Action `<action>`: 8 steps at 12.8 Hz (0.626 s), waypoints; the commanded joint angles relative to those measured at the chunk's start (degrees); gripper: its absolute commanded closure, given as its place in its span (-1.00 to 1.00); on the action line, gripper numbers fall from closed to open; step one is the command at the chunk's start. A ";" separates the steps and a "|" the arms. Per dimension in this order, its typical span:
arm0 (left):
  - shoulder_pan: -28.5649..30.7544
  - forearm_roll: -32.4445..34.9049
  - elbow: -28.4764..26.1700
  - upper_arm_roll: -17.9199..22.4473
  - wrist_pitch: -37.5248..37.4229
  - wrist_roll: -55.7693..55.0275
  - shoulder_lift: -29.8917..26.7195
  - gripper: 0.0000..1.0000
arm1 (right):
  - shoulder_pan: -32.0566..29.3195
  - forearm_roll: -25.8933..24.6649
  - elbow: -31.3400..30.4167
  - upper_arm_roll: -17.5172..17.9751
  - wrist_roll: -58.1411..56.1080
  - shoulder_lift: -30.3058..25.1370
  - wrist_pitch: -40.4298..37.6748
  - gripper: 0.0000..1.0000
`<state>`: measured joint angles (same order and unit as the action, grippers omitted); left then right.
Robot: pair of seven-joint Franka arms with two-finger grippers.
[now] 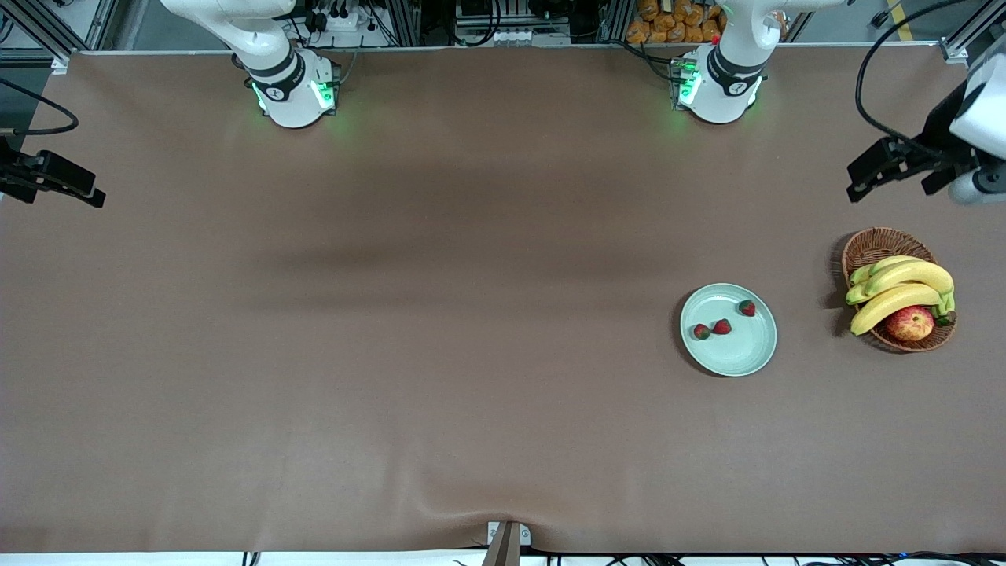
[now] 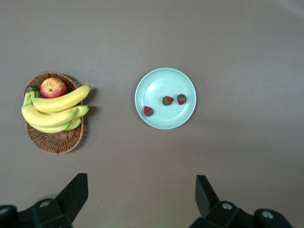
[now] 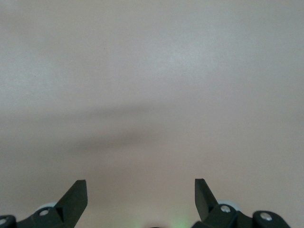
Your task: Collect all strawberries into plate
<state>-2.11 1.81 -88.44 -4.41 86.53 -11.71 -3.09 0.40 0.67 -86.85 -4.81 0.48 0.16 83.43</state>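
All three strawberries lay in the plate. The plate sat on the brown tabletop toward the left arm's end, beside the basket, with a strip of bare cloth between the two. One strawberry lay close to the plate's rim on the side farther from the front camera. The second strawberry lay near the plate's middle, and the third strawberry lay just beside it, toward the right arm's end; those two were close together but not clearly touching.

The basket held a bunch of bananas lying across it, and an apple tucked against the bunch at the end nearer the front camera.

The left pincer hung high above the tabletop at the left arm's end, over bare cloth farther from the front camera than the basket. In the left wrist view its fingers stood wide apart with nothing between them, released and empty, and the plate, the three berries and the basket all showed below it.

The right pincer hung high above the tabletop at the right arm's end, well apart from everything else. In the right wrist view its fingers were likewise spread wide, released, with only bare cloth under them.
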 commanded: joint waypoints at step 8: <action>-2.29 -0.31 1.87 1.07 -2.76 -1.12 -1.92 -1.00 | -1.20 -0.67 0.19 0.95 -0.39 -0.43 -0.46 -1.00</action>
<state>-3.42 1.81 -87.63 -4.19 84.46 -12.41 -5.07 0.40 0.67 -86.85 -4.81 0.48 0.16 83.43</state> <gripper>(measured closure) 0.000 0.000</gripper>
